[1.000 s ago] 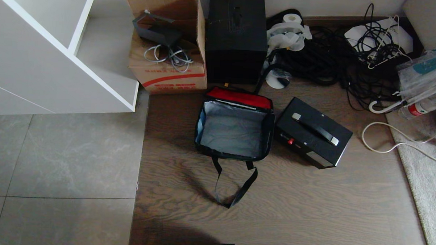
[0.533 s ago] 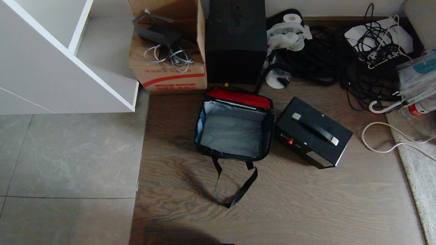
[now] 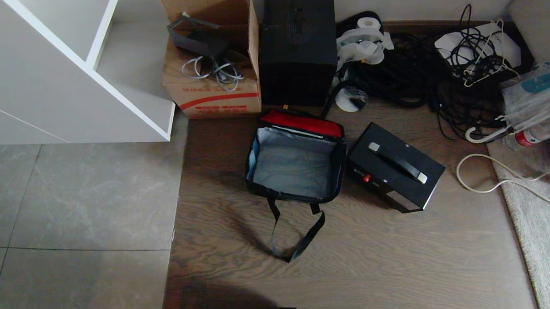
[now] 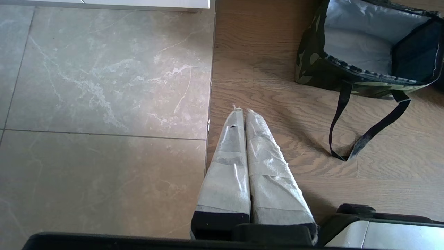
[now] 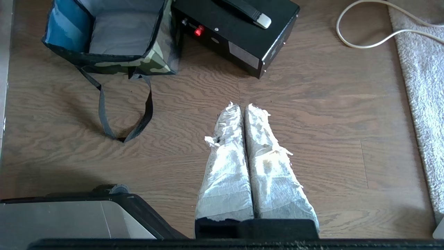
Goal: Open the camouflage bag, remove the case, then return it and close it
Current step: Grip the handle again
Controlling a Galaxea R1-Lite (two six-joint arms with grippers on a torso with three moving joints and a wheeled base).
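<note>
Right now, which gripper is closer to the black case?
Right. The right gripper hangs shut over bare wood just short of the case; the left gripper is short of and to the left of the camouflage bag.

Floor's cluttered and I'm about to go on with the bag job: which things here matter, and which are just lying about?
Job things:
- camouflage bag, open, nothing visible inside
- case, on the floor right of the bag
- left gripper and right gripper, both shut, parked over the floor

Just lying about:
- cardboard box
- tall black box
- tangled cables
- plastic bottle
</note>
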